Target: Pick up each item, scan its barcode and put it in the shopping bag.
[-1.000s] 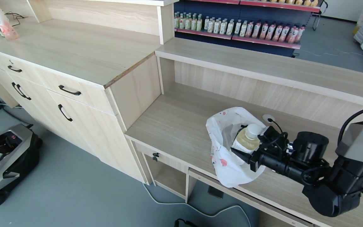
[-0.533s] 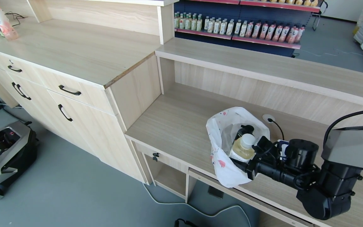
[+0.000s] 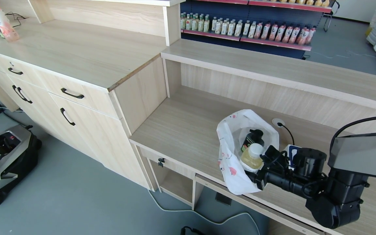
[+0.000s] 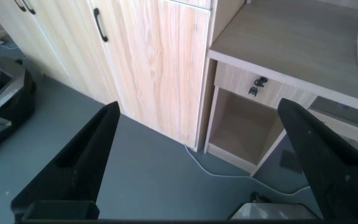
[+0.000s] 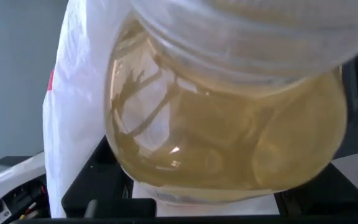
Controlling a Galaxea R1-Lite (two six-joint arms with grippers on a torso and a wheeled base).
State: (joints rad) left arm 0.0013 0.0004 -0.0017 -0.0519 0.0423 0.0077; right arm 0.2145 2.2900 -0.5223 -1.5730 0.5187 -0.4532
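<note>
In the shopping bag (image 3: 228,163), one dark bottle (image 3: 252,138); right pincer (image 3: 255,170) grips one pale bottle (image 3: 251,157); left pincer (image 4: 199,112) gapes.

bottle (image 5: 229,124) of yellowish liquid in mouth of shopping bag (image 5: 73,106)

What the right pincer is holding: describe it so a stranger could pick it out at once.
On the low wooden counter sits an open white shopping bag. At its mouth the right pincer grips a clear bottle of pale yellow drink with a white cap. The other bottle, deeper in the bag, is dark with a black cap.
</note>
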